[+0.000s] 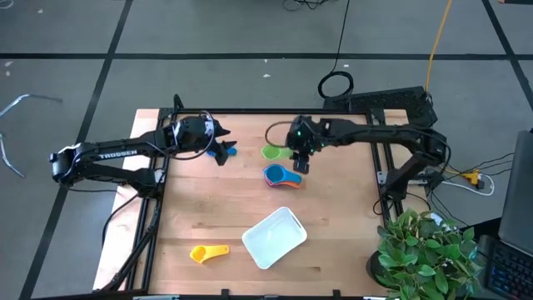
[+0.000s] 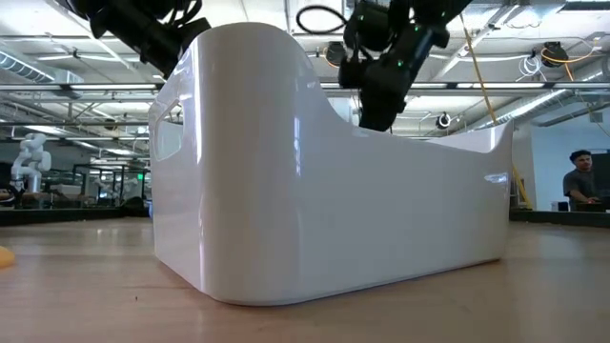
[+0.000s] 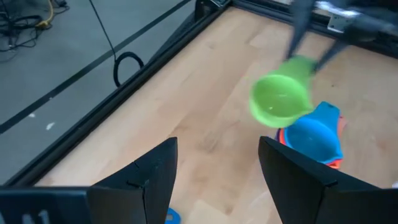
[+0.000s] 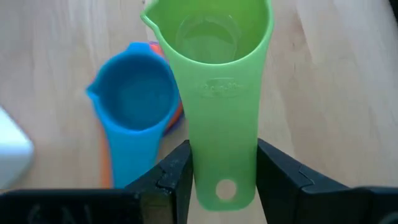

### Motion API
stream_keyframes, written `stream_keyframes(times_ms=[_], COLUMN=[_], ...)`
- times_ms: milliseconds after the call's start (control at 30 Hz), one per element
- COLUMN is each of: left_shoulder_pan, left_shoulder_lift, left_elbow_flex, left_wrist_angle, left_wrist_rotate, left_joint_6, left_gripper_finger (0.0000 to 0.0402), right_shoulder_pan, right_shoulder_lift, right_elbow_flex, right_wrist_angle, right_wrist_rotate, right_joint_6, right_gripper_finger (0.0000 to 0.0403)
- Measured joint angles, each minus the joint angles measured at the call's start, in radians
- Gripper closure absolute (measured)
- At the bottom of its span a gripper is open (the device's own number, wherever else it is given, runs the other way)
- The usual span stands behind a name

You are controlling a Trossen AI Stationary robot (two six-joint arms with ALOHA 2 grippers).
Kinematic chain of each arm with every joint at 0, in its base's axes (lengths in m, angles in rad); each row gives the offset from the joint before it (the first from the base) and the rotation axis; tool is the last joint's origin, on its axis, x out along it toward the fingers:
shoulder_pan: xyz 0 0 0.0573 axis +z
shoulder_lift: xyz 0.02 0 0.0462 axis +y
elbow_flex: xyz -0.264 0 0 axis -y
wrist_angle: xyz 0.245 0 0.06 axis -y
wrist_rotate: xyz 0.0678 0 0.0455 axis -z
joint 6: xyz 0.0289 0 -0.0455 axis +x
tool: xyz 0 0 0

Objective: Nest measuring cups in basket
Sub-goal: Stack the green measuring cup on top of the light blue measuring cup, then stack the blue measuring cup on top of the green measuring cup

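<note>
My right gripper (image 4: 217, 168) is closed on the flat handle of the green measuring cup (image 4: 214, 74), and I hold this cup in the air above the wooden table (image 1: 208, 208), near its far middle part. The bowl of the cup points away from my wrist and its open side faces up. Just beside it, lower on the table, lies a stack of cups: a blue cup (image 4: 134, 102) is on top, and under it I see an orange edge and a purple one. My left gripper (image 3: 214, 180) hangs over the far left part of the table with its fingers apart and nothing between them; a dark blue cup (image 1: 226, 151) lies on the table close to it. The white basket (image 1: 273, 237) stands near the front middle of the table, well apart from both grippers. The yellow cup (image 1: 207, 252) lies alone to the left of the basket.
</note>
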Motion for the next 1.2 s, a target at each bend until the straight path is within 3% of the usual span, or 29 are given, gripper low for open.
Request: stream_keyframes(times_ms=[167, 467, 900, 1200], left_shoulder_pan=[0.015, 0.016, 0.016, 0.017], left_shoulder_lift=[0.000, 0.000, 0.000, 0.000], left_elbow_flex=[0.000, 0.000, 0.000, 0.000], left_wrist_angle=[0.000, 0.000, 0.000, 0.001], left_wrist_rotate=[0.019, 0.045, 0.045, 0.045], left_joint_6=[0.011, 0.013, 0.009, 0.011], left_gripper_finger=[0.0174, 0.0174, 0.0174, 0.0174], right_shoulder_pan=[0.103, 0.170, 0.203, 0.203], right_shoulder_lift=[-0.032, -0.029, -0.030, -0.030], right_elbow_flex=[-0.011, -0.156, -0.211, -0.211], right_wrist_angle=[-0.020, 0.097, 0.162, 0.183], right_wrist_rotate=[0.081, 0.080, 0.075, -0.005], right_joint_6=[0.155, 0.296, 0.314, 0.309], right_gripper_finger=[0.0274, 0.0275, 0.0273, 0.0221])
